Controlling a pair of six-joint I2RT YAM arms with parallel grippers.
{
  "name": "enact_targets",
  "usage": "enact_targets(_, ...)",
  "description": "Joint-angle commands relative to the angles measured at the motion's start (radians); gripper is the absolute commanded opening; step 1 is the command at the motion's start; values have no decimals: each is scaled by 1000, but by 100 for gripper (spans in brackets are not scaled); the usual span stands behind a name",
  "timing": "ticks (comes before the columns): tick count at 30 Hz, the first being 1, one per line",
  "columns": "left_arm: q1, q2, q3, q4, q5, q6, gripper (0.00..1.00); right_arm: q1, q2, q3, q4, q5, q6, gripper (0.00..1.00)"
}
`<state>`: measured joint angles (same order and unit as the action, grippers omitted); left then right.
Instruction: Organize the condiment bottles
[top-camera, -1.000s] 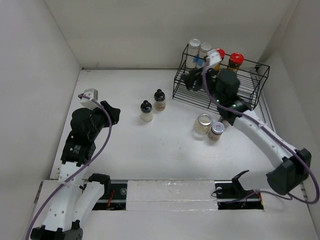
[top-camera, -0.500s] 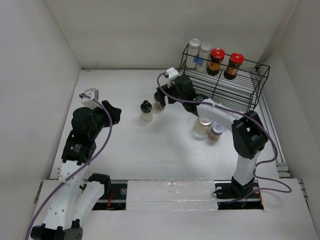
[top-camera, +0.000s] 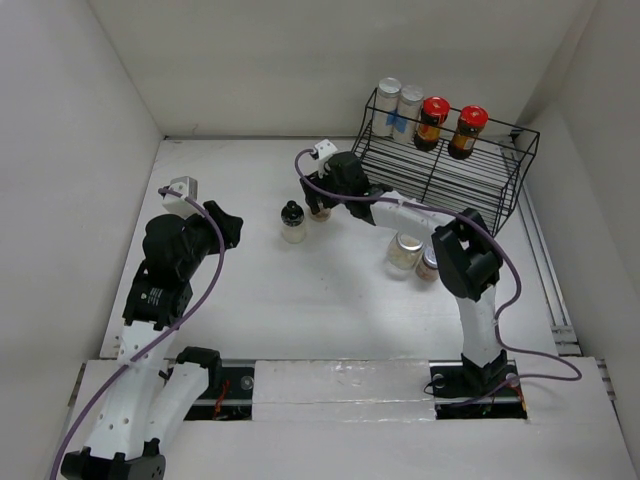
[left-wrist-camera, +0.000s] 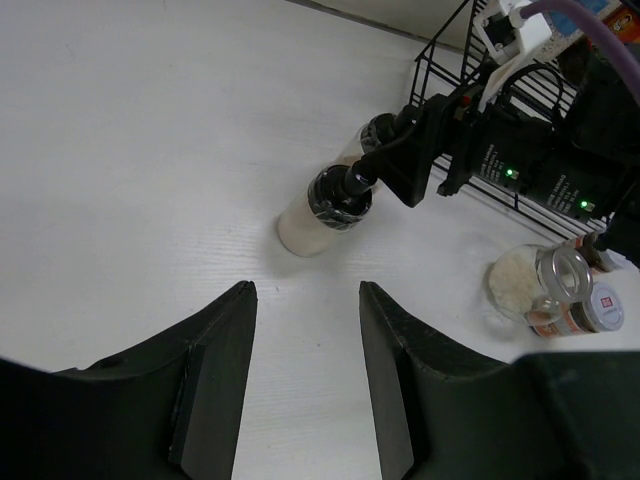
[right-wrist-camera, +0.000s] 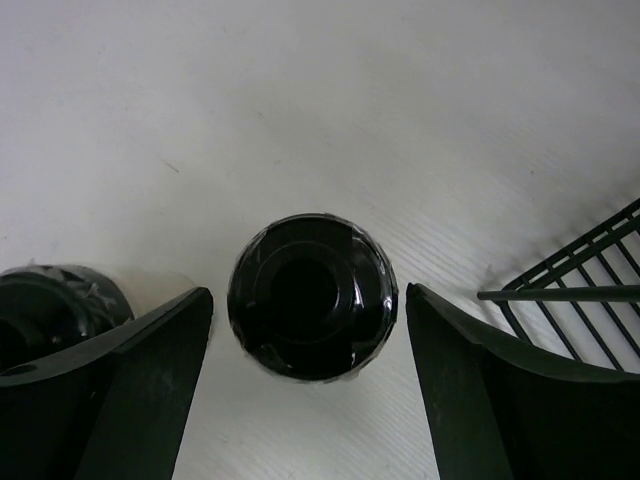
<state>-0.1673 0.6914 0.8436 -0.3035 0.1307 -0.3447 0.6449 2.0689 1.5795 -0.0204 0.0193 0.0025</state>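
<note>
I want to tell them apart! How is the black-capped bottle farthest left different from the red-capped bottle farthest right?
The small black-capped bottle is pale inside; the red-capped bottle is amber inside. The black-capped one stands on the white table, the red-capped one on the black wire rack. Both stand upright.
</note>
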Motion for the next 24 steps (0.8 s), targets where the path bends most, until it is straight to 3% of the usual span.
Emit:
enact_targets(1,6,-4,6,37,14,10,41,9,34,73,11,30,-9,83)
enact_targets(2,6,-4,6,37,14,10,41,9,34,86,11,39,-9,81)
enact_targets(3,6,-4,6,37,14,10,41,9,46,86,20,39,-9,65)
enact_targets(4,6,-4,6,37,14,10,41,9,46,86,20,48,-9,59)
enact_targets(8,6,-4,6,37,14,10,41,19,-13,63,20,59,13,46)
enact_targets(16,6,-4,6,37,14,10,41,-59,-360,14,30,24,27,46)
enact_targets(24,15,-4,6,46,23,10,41,-218,-336,158,-36,-28,27,46)
